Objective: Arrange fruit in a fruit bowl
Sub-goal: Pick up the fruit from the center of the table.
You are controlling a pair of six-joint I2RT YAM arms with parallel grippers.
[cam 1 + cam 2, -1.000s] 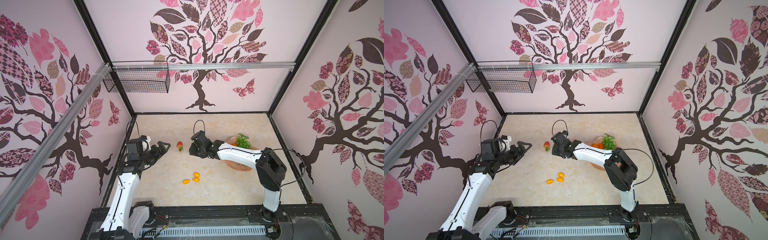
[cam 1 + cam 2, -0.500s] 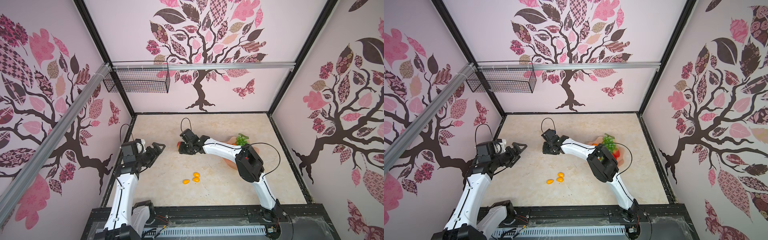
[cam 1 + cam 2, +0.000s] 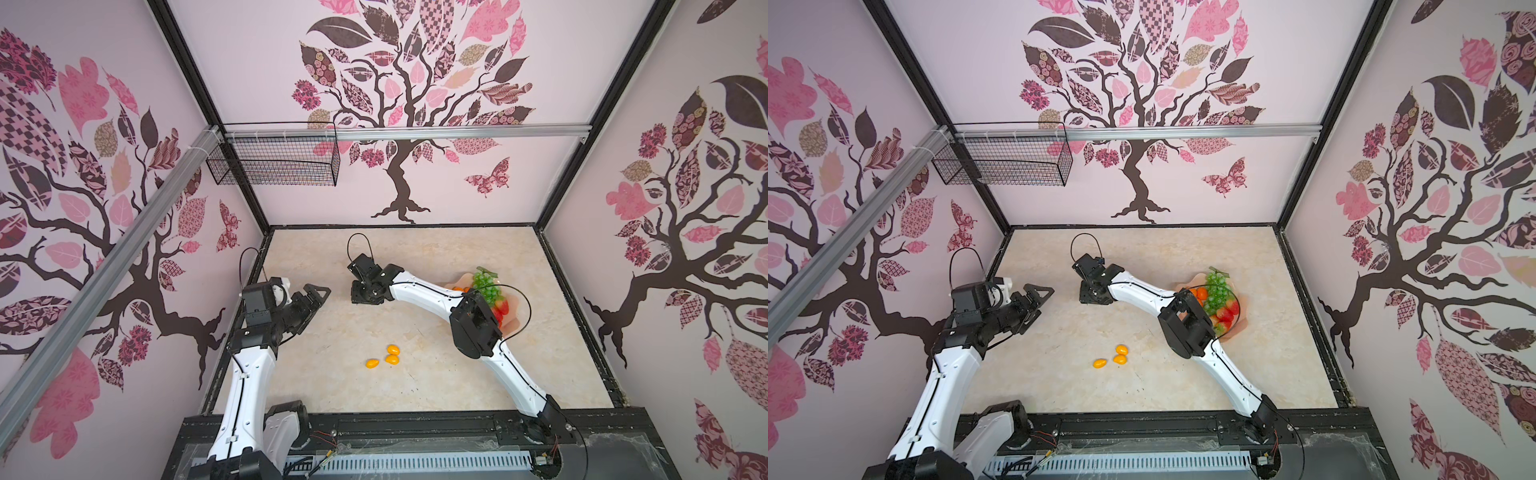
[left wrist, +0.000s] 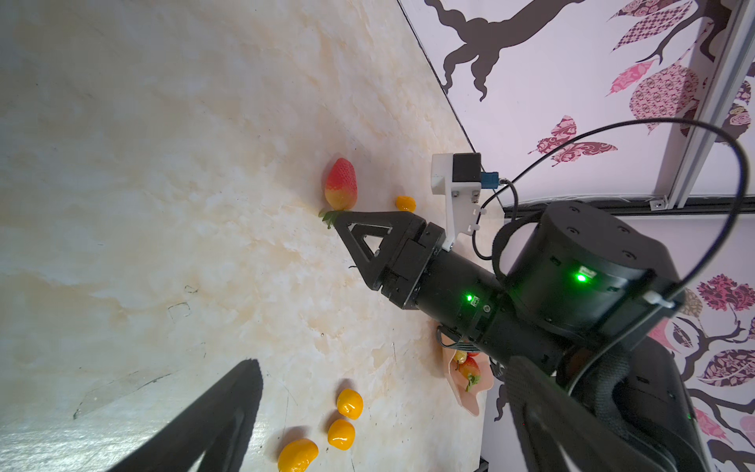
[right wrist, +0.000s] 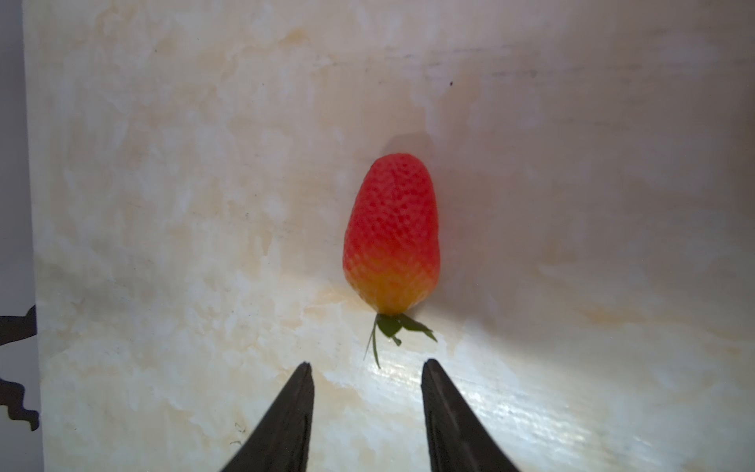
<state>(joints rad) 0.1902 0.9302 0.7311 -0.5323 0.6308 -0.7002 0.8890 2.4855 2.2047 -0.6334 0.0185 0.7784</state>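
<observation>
On the bench (image 3: 415, 257), a little left of its middle, a loose strawberry (image 5: 391, 235) is seen lying on its side, green top turned toward the right tool (image 5: 365, 367). That tool is lowered to the surface with its jaws parted and nothing between them. The berry lies just beyond the tips, ungripped, with only its leaves reaching close to them.

At the bench's right side the fruit bowl (image 3: 1246, 318) is found, partly hidden by the right arm. A bunch of green grapes (image 3: 1219, 291), a tangerine (image 3: 1202, 294) and red strawberries (image 3: 1225, 313) are piled in it. Three yellow-orange ovals (image 3: 392, 360) are clustered on the bare bench nearer the front, well apart from the bowl. One more small orange fruit (image 4: 405, 203) is shown beyond the right tool in the left wrist view.

The left tool (image 3: 326, 291) is held over the bench's left part, empty. Its jaws appear to be spread, and both fingers are clearly caught by its own camera.
</observation>
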